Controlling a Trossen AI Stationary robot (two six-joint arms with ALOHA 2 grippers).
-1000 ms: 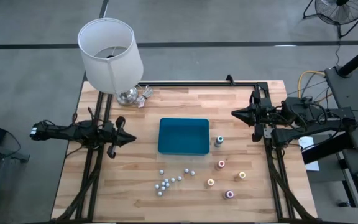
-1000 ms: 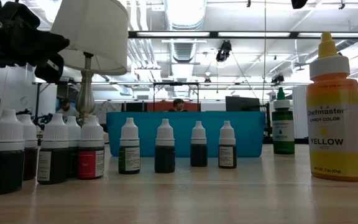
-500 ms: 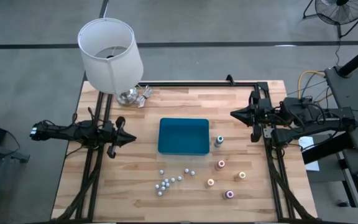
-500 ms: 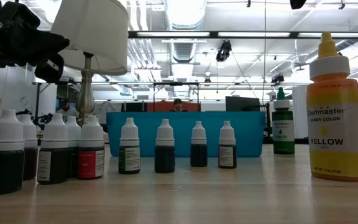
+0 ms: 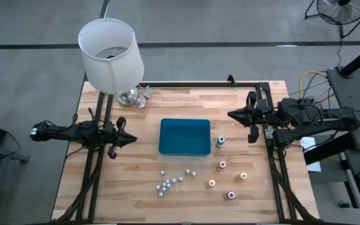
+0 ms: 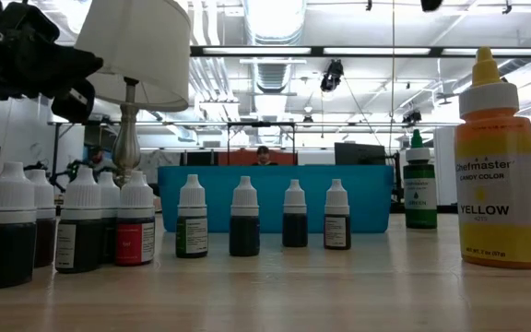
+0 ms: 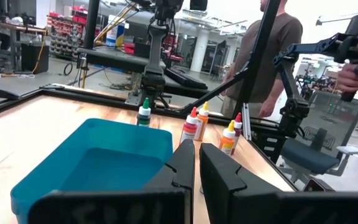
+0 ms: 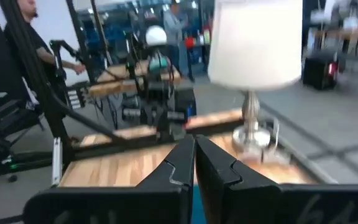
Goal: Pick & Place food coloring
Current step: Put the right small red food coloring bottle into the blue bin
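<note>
1. Two grippers, both with fingers pressed together and nothing between them. Right gripper (image 5: pixel 231 114) is over the right edge of the table, tip pointing toward the middle; it has crept inward since a second ago and now sits a little closer to the tray.
2. Left gripper (image 5: pixel 132 139) hangs over the left part of the table, pointing at the blue tray (image 5: pixel 184 137); no shift from a second ago, so this arm looks to be waiting.
3. Food coloring: five small bottles stand on the wood right of and below the tray. Green-topped bottle (image 5: pixel 220 141) just beside the tray's right wall; red one (image 5: pixel 222 165), orange one (image 5: pixel 243 176), yellow one (image 5: pixel 211 183) and pink one (image 5: pixel 230 195) farther toward the near edge. None is in the tray.
4. Cluster of white-capped bottles (image 5: pixel 169 180) stands below the tray; lamp (image 5: pixel 111 56) at the far left corner.
5. Reading: the right arm's approach has only begun. Nearest target is probably the green-topped bottle; fingers must part before any grasp.
</note>
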